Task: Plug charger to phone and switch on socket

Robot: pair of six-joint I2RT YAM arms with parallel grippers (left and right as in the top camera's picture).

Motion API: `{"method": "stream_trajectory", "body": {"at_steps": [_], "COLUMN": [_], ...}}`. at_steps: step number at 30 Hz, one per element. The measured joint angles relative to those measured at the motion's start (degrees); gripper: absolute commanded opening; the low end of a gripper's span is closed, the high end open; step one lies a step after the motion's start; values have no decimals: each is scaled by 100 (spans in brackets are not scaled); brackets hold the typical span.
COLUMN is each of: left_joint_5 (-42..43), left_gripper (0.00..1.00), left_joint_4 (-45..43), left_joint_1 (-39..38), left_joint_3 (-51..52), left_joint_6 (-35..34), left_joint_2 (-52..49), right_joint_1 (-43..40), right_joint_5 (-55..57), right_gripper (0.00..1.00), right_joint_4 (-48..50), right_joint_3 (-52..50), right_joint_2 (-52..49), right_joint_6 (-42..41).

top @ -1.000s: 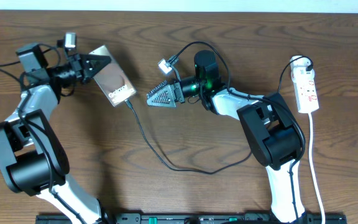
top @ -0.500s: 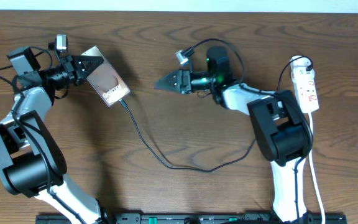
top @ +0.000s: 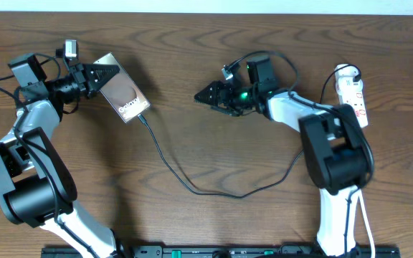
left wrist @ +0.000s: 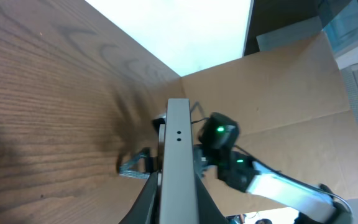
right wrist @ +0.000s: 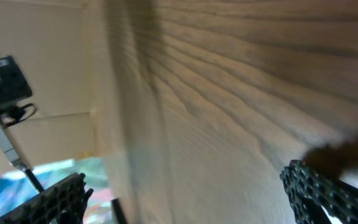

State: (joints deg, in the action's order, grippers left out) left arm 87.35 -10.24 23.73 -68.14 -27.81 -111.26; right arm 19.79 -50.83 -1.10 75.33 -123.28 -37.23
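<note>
**Phone in hand, cable at its port, socket untouched**

The left fingers [top: 100,72] are clamped on the phone [top: 126,94]. They pinch its near end, and the slab sticks out past their tips, tilted up off the bench [top: 192,43]. From the left wrist it shows edge-on, squarely between the two fingers.

At the phone's far end, away from those fingers, the charger [top: 171,168] meets the bottom edge. Its plug [top: 144,119] looks seated, though it is too small to be sure. From there the thin black cable sags in a loose loop across the bench, towards the right arm.

Further out, the right fingers [top: 210,94] hover spread wide with nothing between them. Their tips point towards the phone and are well apart from it.

Furthest of all is the socket [top: 354,100], back behind the right fingers, past that arm's wrist and elbow. I can't tell whether its switches are on or off.

I'd say what's left is the switch.

- **Phone:** it is stiff and smooth, likely to slip if the pinch loosens. The grip across its faces at one end seems sensible, and it keeps the port clear.
- **Cable:** it is limp and light, so only the rigid plug is worth gripping.
- **Socket:** it looks light enough to skid or tip. A fingertip pressing straight down on the rocker seems the safer way.
</note>
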Motion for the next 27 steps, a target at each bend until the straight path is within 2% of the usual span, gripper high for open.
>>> {"method": "stream_trajectory", "body": {"at_steps": [8,14,20,27], "left_joint_5": [0,-2,-7,-485], "left_gripper": [7,7,8,7], "left_joint_4": [20,122,120,116], "left_joint_1": [0,0,0,-22], "left_joint_3": [0,0,20,708], "left_joint_6": [83,87,131,229], "left_joint_2": [0,0,0,0], "right_joint_1": [0,0,-2,-2], "right_joint_5": [1818,3692,4664,4962], "right_gripper": [99,99,99,99], "right_joint_4": [-2050,-3648,-4262,-4494], "right_joint_3": [20,33,31,31], "right_joint_2": [1759,2691,3346,3847], "right_joint_6": [625,459,87,-20]}}
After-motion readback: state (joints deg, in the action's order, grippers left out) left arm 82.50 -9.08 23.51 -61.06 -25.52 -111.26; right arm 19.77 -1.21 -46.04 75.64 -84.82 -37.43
